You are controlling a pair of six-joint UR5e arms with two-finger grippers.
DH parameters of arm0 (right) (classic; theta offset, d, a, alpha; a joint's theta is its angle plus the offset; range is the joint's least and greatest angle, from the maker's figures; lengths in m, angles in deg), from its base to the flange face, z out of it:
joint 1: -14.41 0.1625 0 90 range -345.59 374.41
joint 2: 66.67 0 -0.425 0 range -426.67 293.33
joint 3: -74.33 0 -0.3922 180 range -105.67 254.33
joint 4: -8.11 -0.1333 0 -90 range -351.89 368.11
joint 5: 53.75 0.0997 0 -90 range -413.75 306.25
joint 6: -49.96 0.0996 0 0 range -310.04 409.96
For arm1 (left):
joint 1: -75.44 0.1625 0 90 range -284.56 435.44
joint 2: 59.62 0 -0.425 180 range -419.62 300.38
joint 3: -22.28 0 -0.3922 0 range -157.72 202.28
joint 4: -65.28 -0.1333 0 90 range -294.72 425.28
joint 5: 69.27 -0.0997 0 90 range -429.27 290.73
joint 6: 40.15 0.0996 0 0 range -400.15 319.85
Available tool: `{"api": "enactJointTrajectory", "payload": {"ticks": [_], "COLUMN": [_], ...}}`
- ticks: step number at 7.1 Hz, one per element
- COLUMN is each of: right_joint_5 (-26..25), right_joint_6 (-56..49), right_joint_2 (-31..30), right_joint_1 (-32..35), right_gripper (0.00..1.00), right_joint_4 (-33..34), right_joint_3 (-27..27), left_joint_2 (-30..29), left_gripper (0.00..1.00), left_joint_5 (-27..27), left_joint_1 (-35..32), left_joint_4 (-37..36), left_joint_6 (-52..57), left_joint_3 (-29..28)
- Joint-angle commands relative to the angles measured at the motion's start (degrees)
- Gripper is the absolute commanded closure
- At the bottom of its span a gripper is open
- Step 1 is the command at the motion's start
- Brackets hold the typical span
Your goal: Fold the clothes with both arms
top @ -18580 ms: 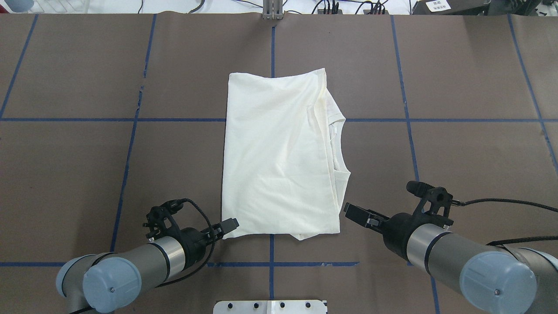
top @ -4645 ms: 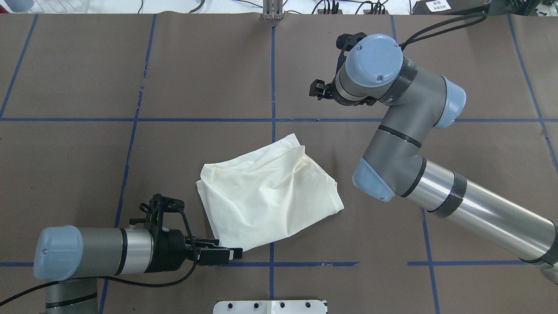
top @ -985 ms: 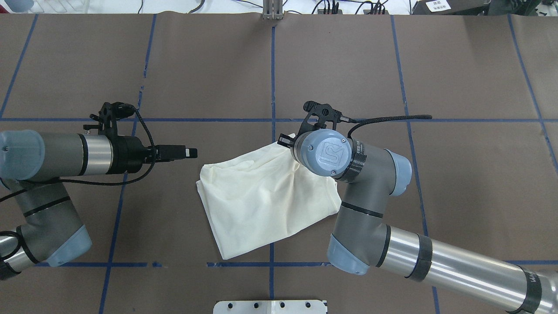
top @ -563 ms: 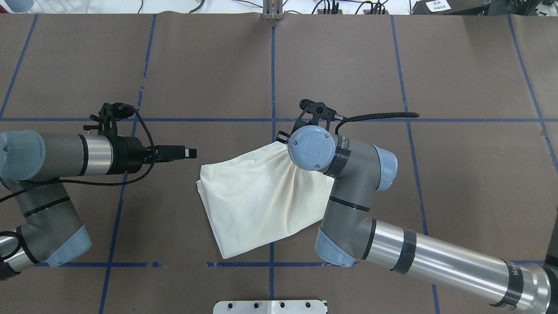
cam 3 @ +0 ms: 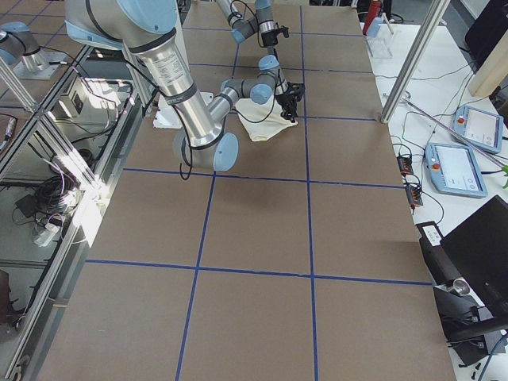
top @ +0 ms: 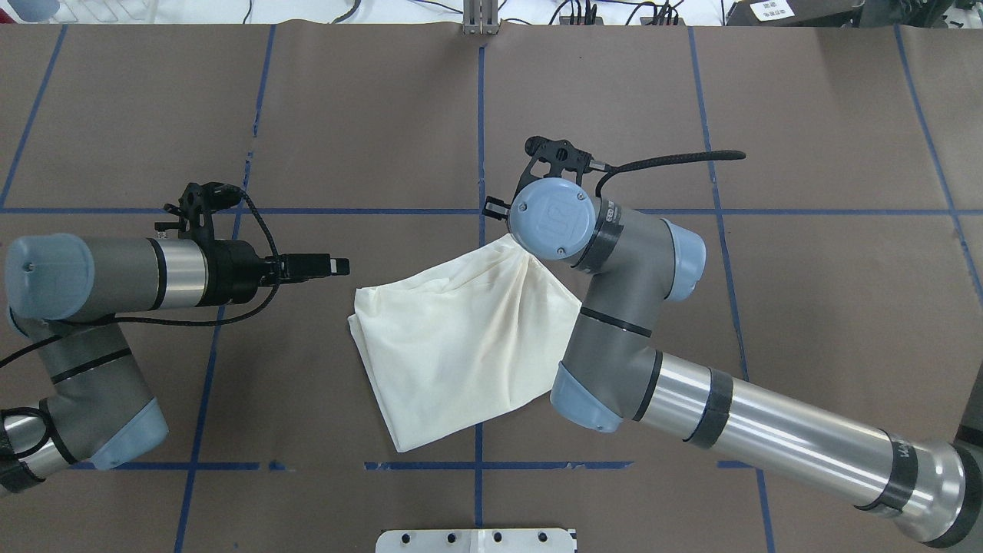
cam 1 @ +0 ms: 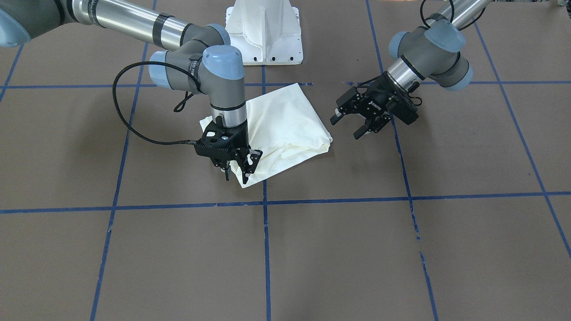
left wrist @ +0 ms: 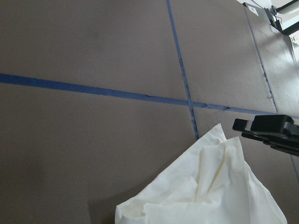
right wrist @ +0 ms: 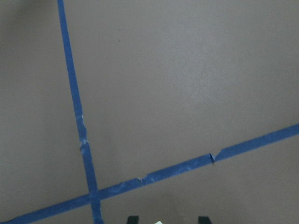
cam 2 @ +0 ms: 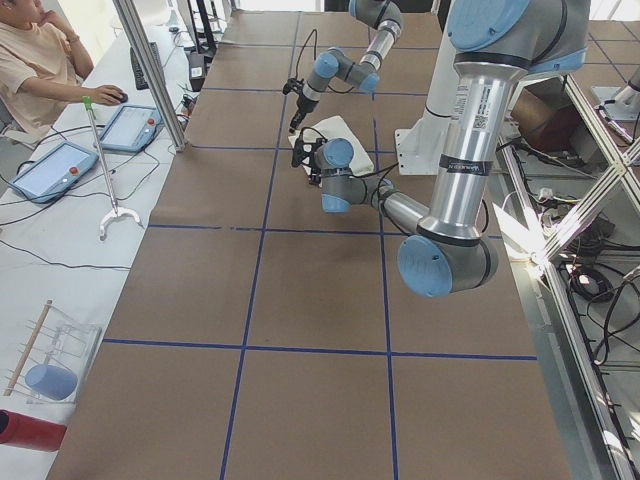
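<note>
- Right gripper (cam 1: pixel 236 172) — opening over a corner of the shirt (cam 1: pixel 285 125); overhead, its wrist (top: pixel 551 223) partly hides the jaws.
- Left gripper (cam 1: pixel 346 128) — jaws spread, empty, apart from the shirt; only plain cream shows.

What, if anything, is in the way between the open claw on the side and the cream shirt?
Nothing visible. The left gripper hangs open beside the shirt, apart from it, with only bare brown table between them. The right gripper is opening over the shirt's far corner, off that path.
</note>
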Motion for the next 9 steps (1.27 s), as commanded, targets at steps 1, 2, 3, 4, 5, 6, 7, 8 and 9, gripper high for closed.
{"api": "enactJointTrajectory", "payload": {"ticks": [1,2,3,4,5,6,7,8,9], "right_joint_5": [9.3,9.4,9.4,9.4,9.3,9.3,9.3,9.3,9.3], "right_joint_6": [-5.3,-5.8,-5.8,-5.8,-5.8,-5.8,-5.8,-5.8,-5.8], "right_joint_2": [-0.7,-1.0,-1.3,-1.9,-2.1,-2.1,-2.5,-3.1,-3.6], "right_joint_1": [6.9,7.1,7.1,7.1,7.1,7.1,7.1,7.1,7.1], "right_gripper": [0.0,0.0,0.0,0.0,0.0,0.0,0.0,0.0,0.0], "right_joint_4": [0.1,0.0,-0.2,-0.2,-0.3,-0.3,-0.3,-0.3,-0.3], "right_joint_3": [3.2,3.2,3.5,3.7,3.8,3.9,4.4,5.1,5.4], "left_joint_2": [-3.1,-4.5,-5.8,-5.4,-5.3,-4.9,-4.8,-4.8,-4.8], "left_gripper": [0.05,0.18,0.18,0.18,0.18,0.19,0.29,0.59,1.0], "left_joint_5": [-5.3,-9.9,-12.4,-13.1,-15.9,-17.2,-17.5,-18.4,-18.4], "left_joint_1": [1.2,3.6,5.7,7.0,8.9,10.1,10.1,10.3,10.3], "left_joint_4": [-0.9,-5.0,-8.3,-8.4,-8.6,-8.7,-8.8,-8.8,-8.8], "left_joint_6": [-5.2,-6.0,-5.7,-5.6,-5.5,-5.4,-5.5,-5.5,-5.5], "left_joint_3": [-3.7,-3.5,-3.3,-2.9,-3.0,-3.0,-3.1,-3.3,-3.3]}}
